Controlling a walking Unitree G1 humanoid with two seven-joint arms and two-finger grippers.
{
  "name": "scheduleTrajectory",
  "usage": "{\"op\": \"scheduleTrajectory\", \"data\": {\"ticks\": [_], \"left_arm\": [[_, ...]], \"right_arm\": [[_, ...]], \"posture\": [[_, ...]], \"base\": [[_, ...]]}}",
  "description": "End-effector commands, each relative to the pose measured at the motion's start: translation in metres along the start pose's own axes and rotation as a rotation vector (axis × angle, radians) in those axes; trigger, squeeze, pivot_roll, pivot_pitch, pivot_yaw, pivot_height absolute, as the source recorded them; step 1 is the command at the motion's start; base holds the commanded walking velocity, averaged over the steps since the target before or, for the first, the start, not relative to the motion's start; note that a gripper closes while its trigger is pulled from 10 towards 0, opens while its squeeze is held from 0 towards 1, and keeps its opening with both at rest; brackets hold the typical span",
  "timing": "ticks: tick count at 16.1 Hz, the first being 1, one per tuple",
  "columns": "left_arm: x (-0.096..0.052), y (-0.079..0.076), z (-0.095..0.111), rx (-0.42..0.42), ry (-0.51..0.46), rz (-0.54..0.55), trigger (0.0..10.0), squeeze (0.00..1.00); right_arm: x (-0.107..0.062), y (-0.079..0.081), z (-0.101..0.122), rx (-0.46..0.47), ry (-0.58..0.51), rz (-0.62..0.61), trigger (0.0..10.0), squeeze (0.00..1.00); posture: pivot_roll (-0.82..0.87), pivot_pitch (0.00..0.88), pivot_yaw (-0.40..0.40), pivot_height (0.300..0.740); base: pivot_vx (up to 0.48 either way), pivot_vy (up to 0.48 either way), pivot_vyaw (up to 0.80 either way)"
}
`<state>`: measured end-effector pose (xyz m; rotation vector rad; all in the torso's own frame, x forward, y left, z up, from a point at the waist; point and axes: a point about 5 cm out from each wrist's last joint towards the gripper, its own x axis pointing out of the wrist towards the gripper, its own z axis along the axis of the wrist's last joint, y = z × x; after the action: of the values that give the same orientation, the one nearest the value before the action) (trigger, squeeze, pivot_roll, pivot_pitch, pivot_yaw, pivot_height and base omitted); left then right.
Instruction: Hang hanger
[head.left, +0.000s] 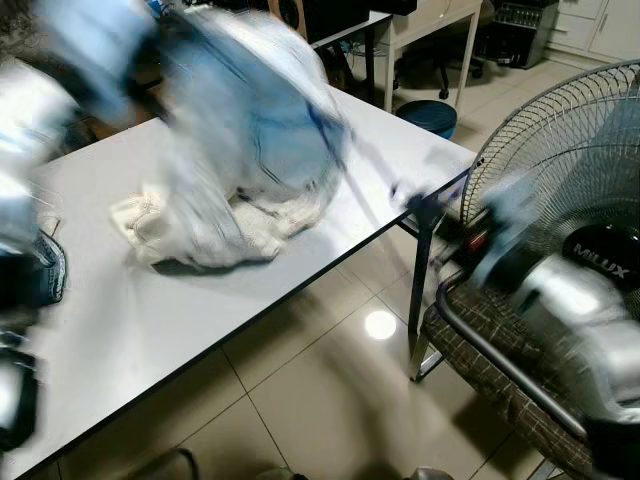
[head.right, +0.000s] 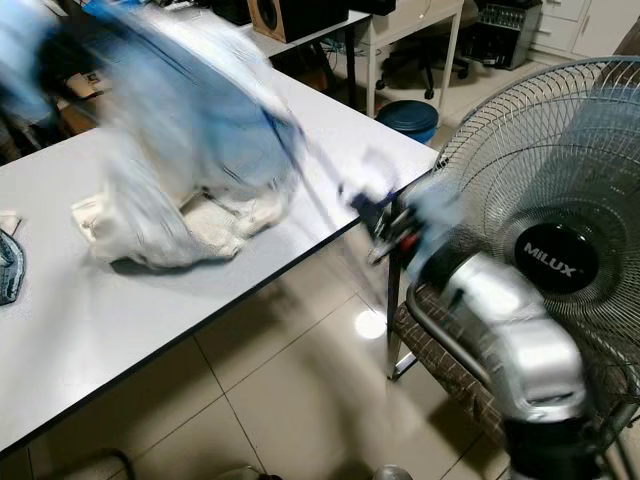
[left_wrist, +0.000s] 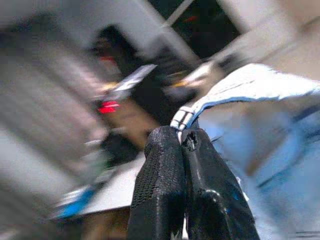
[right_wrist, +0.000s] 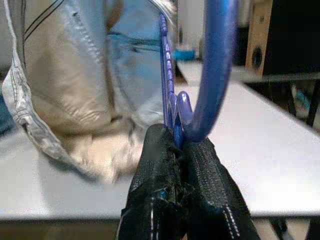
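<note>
Above the grey table (head.left: 150, 300), a blue hanger (right_wrist: 212, 75) — light-blue garment (head.left: 250, 110) beside it — is clamped in the right tool (right_wrist: 182, 150).

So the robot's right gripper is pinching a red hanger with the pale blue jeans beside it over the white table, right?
Not quite: the hanger is blue, not red, as the right wrist view shows. The rest holds: the right gripper pinches it, with the pale blue jeans over the white table.
</note>
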<state>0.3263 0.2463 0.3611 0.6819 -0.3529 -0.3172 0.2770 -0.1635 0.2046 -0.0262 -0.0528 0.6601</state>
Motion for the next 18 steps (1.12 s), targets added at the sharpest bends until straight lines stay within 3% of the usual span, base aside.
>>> {"op": "scheduleTrajectory", "data": {"ticks": [1,3,4,7,9,12,14,16,17,18], "left_arm": [[-0.006,0.016,0.002,0.052,0.015,0.067,0.0,0.0],[-0.01,0.018,-0.009,0.101,0.093,0.06,0.0,0.0],[-0.01,0.006,-0.023,0.109,0.15,-0.005,0.0,0.0],[-0.008,-0.065,-0.063,0.035,0.244,-0.232,0.0,0.0],[-0.01,-0.09,-0.083,0.042,0.299,-0.287,0.0,0.0],[-0.012,-0.115,-0.102,0.048,0.36,-0.34,0.0,0.0],[-0.013,-0.12,-0.103,0.036,0.364,-0.337,0.0,0.0],[-0.014,-0.125,-0.103,0.013,0.359,-0.34,2.6,0.0],[-0.014,-0.128,-0.103,-0.006,0.353,-0.34,2.8,0.0],[-0.014,-0.13,-0.103,-0.023,0.347,-0.336,3.6,0.0]], "right_arm": [[0.002,0.006,0.002,0.025,-0.016,0.036,10.0,0.0],[0.0,0.011,-0.005,0.032,0.008,0.048,10.0,0.0],[-0.001,0.018,-0.014,0.04,0.04,0.065,10.0,0.0],[-0.006,0.038,-0.037,0.101,0.133,0.128,10.0,0.0],[-0.007,0.042,-0.048,0.124,0.168,0.122,10.0,0.0],[-0.007,0.043,-0.055,0.142,0.191,0.102,10.0,0.0],[-0.008,0.043,-0.056,0.142,0.197,0.1,10.0,0.0],[-0.011,0.043,-0.059,0.145,0.204,0.082,10.0,0.0],[-0.011,0.044,-0.059,0.145,0.205,0.077,10.0,0.0],[-0.011,0.044,-0.06,0.144,0.205,0.076,10.0,0.0]], "posture": [[-0.15,0.0,0.147,0.74],[-0.15,0.0,0.147,0.74],[-0.15,0.0,0.146,0.74],[-0.16,0.0,0.148,0.74],[-0.16,0.0,0.149,0.74],[-0.16,0.0,0.149,0.74],[-0.17,0.0,0.15,0.74],[-0.17,0.0,0.152,0.74],[-0.16,0.0,0.154,0.74],[-0.16,0.0,0.155,0.74]], "base": [[0.0,0.0,0.0],[0.0,0.0,0.0],[0.0,0.0,0.0],[0.0,0.0,0.0],[0.0,0.0,0.0],[0.0,0.0,0.0],[0.0,0.0,0.0],[0.0,0.0,0.0],[0.0,0.0,0.0],[0.0,0.0,0.0]]}}
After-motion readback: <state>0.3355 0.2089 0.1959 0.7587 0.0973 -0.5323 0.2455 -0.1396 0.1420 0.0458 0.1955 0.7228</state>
